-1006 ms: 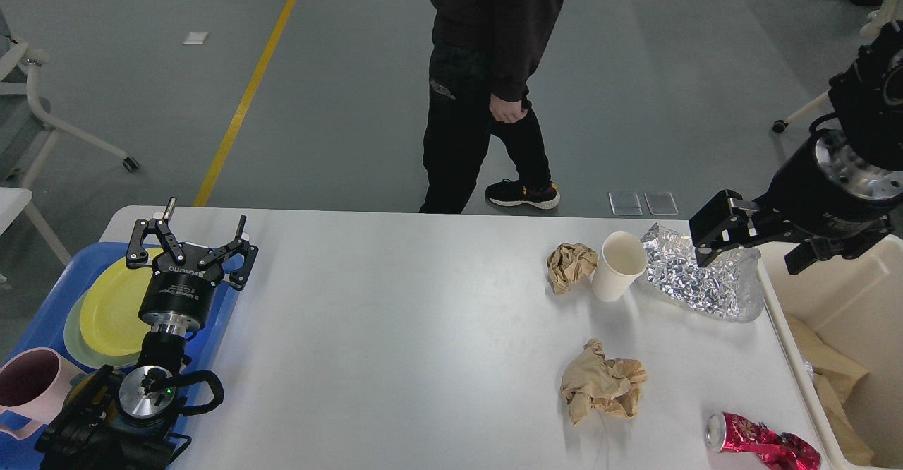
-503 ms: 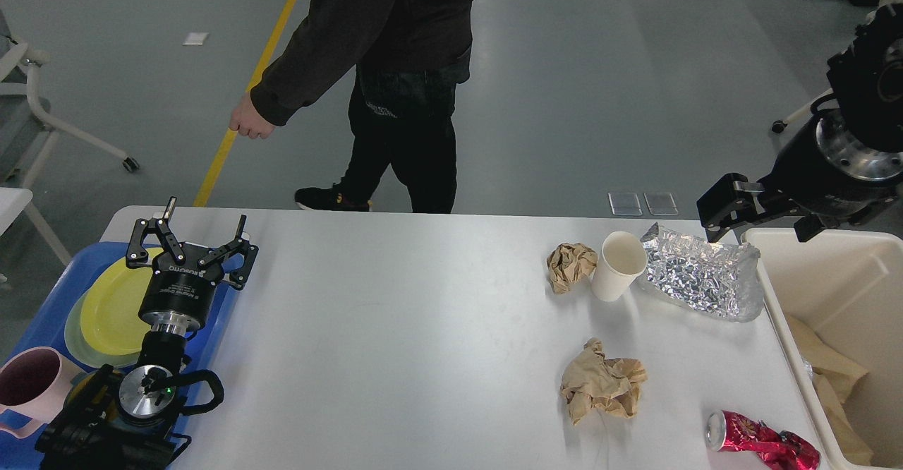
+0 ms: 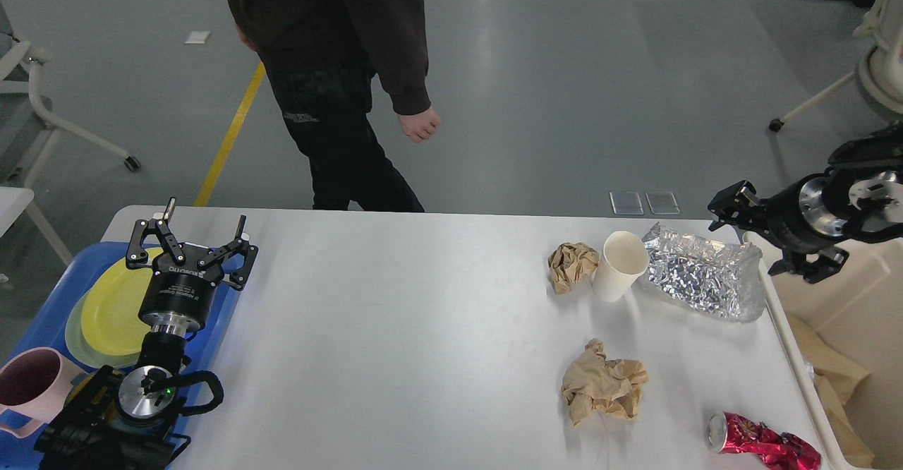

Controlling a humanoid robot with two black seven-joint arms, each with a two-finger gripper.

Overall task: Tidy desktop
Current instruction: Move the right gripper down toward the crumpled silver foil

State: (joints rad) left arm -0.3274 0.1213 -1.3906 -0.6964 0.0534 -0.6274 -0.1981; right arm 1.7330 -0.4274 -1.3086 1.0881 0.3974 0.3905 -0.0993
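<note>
The white desktop (image 3: 423, 329) holds litter on its right half: a small crumpled brown paper ball (image 3: 571, 265), a white paper cup (image 3: 621, 265) upright beside it, a crinkled silver foil wrapper (image 3: 705, 279), a larger crumpled brown paper (image 3: 603, 389) and a crushed red can (image 3: 762, 443) at the front right. My left gripper (image 3: 201, 233) is open and empty over the left edge. My right gripper (image 3: 734, 205) hovers beyond the foil's far right end, its fingers wide open.
A blue tray (image 3: 49, 315) at the left holds a yellow plate (image 3: 113, 308) and a pink mug (image 3: 32, 385). A cream-white bin (image 3: 868, 293) with brown paper inside stands off the right edge. A person in black (image 3: 331, 68) walks behind the table.
My right arm has come down toward the foil. The person has walked to the left. The left arm has not moved.
</note>
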